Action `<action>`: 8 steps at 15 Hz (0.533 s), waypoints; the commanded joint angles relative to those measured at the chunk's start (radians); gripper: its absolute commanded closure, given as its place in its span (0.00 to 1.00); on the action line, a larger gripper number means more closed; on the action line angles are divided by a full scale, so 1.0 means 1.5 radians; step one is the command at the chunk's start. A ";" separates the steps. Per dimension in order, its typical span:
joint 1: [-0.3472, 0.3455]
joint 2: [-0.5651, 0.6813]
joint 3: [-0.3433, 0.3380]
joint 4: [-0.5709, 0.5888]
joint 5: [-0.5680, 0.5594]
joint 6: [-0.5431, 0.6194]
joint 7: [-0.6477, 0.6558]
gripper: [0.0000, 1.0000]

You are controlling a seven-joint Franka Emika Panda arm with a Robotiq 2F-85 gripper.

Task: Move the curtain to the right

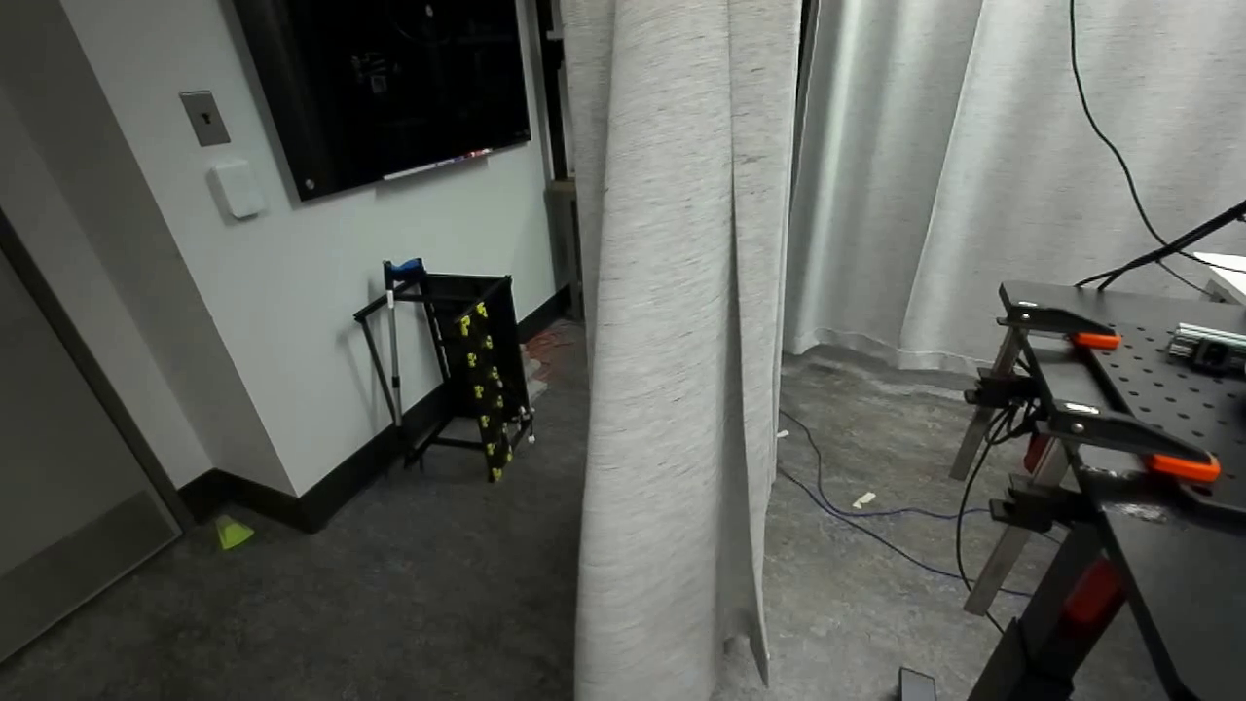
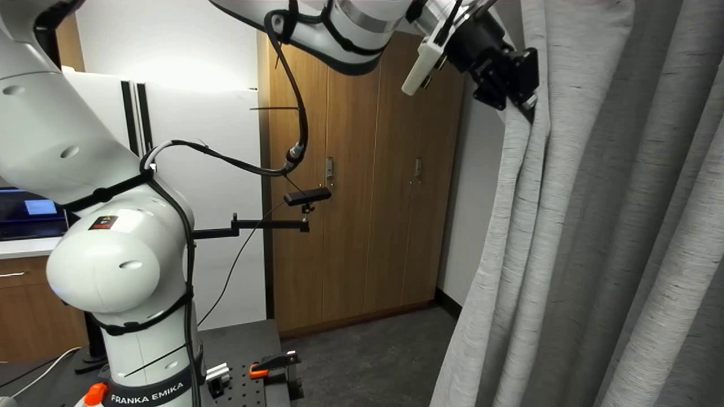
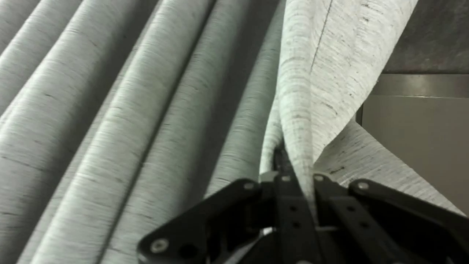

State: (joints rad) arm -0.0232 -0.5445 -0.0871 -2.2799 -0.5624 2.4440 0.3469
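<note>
The curtain (image 1: 662, 350) is tall, light grey-white and finely streaked, and hangs in deep vertical folds in an exterior view. It also fills the right side of an exterior view (image 2: 565, 186). In the wrist view its folds (image 3: 121, 121) slant across the left, and a loose flap spreads up and to the right. My gripper (image 2: 526, 104) is at the curtain's near edge, high up. In the wrist view the gripper (image 3: 296, 179) is shut on a pinched fold of curtain that runs between its fingers. One fingertip is partly hidden by the fabric.
A plainer white curtain (image 1: 876, 175) hangs further back. A black table (image 1: 1178, 389) with orange-tipped clamps stands at the right, with cables on the floor. A folded black frame (image 1: 467, 380) leans by the wall. Wooden cabinets (image 2: 362, 186) stand behind the arm.
</note>
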 commanded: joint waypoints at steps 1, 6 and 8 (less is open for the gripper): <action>-0.053 -0.055 -0.062 -0.004 0.079 0.016 -0.158 0.99; -0.075 -0.060 -0.195 0.062 0.182 0.001 -0.388 0.99; -0.069 -0.052 -0.257 0.102 0.225 -0.009 -0.472 0.99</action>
State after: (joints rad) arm -0.1327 -0.6300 -0.3714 -2.2108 -0.3137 2.4550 -0.1942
